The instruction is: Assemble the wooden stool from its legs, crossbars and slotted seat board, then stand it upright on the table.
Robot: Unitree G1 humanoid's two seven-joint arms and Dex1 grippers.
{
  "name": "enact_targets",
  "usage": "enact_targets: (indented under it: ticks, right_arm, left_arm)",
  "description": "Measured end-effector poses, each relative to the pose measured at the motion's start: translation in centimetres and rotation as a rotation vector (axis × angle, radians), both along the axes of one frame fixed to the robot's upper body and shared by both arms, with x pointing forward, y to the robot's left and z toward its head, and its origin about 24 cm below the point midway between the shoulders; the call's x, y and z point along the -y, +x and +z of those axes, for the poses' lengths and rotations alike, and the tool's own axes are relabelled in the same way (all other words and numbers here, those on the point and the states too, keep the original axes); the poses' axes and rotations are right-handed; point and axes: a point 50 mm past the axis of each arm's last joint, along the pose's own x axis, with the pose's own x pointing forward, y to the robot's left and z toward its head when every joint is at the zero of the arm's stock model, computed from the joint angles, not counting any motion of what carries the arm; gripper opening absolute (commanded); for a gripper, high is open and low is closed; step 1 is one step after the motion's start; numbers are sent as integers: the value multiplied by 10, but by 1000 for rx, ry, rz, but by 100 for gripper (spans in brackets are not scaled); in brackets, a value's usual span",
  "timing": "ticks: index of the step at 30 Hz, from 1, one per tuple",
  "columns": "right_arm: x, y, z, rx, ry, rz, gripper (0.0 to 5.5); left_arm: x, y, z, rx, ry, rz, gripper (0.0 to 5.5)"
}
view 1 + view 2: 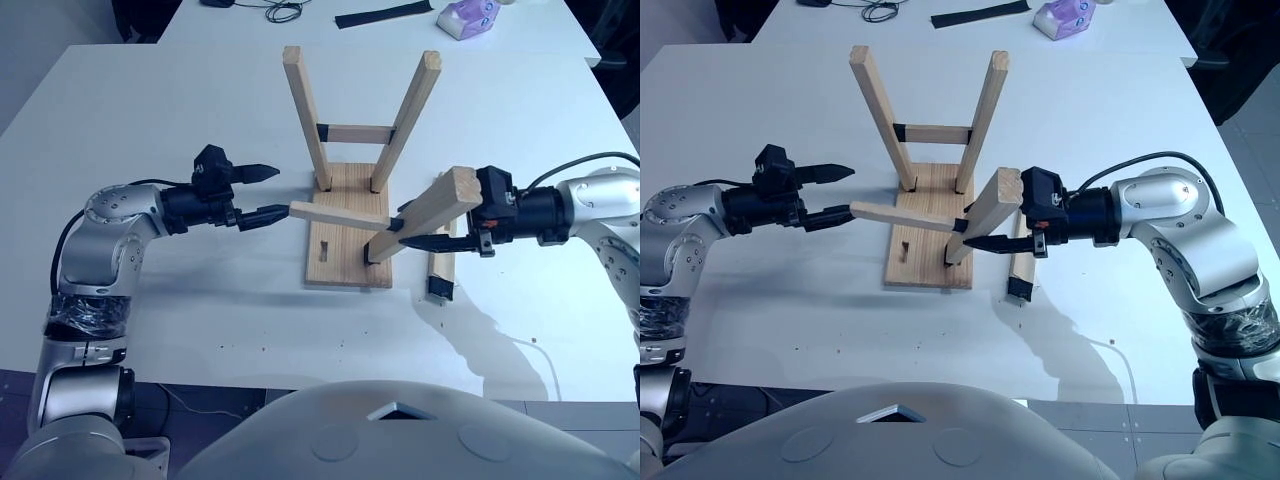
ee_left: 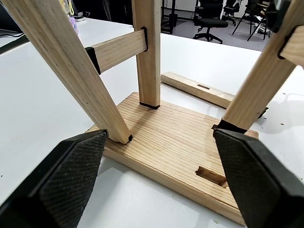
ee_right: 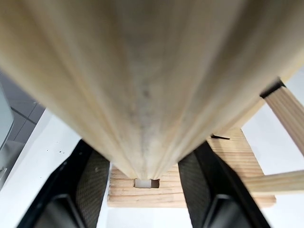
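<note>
The slotted seat board [image 1: 340, 240] lies flat on the white table. Two legs [image 1: 308, 115] stand in its far slots, joined by a crossbar [image 1: 358, 134]. My right gripper [image 1: 405, 225] is shut on a third leg [image 1: 440, 203], held tilted with its lower end at the near right slot [image 3: 145, 183]. A second crossbar [image 1: 335, 212] juts from that leg toward my left gripper [image 1: 283, 192], which is open just beyond the bar's free end. In the left wrist view its fingers [image 2: 61, 185] frame the board [image 2: 175, 142]. A fourth leg [image 1: 441, 270] lies right of the board.
On the table behind are a purple tissue pack [image 1: 470, 18], a black strip [image 1: 385, 14] and cables [image 1: 275, 10]. Bare white tabletop [image 1: 200, 300] stretches in front of the board to the near edge.
</note>
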Motion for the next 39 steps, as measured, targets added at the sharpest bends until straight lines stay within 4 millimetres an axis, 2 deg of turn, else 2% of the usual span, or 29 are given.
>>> enact_targets:
  ticks: [5, 19, 30, 39]
  right_arm:
    - [4, 8, 2, 6, -11, -32, 205]
    - [6, 8, 3, 25, -34, -15, 205]
    - [14, 18, 8, 1, -43, -52, 205]
    - [13, 18, 10, 2, -48, -43, 205]
  left_arm:
    - [1, 0, 0, 1, -3, -1, 408]
    - [2, 1, 1, 5, -7, -10, 408]
    - [3, 1, 1, 3, -12, -12, 408]
    - [5, 2, 1, -2, -17, -19, 408]
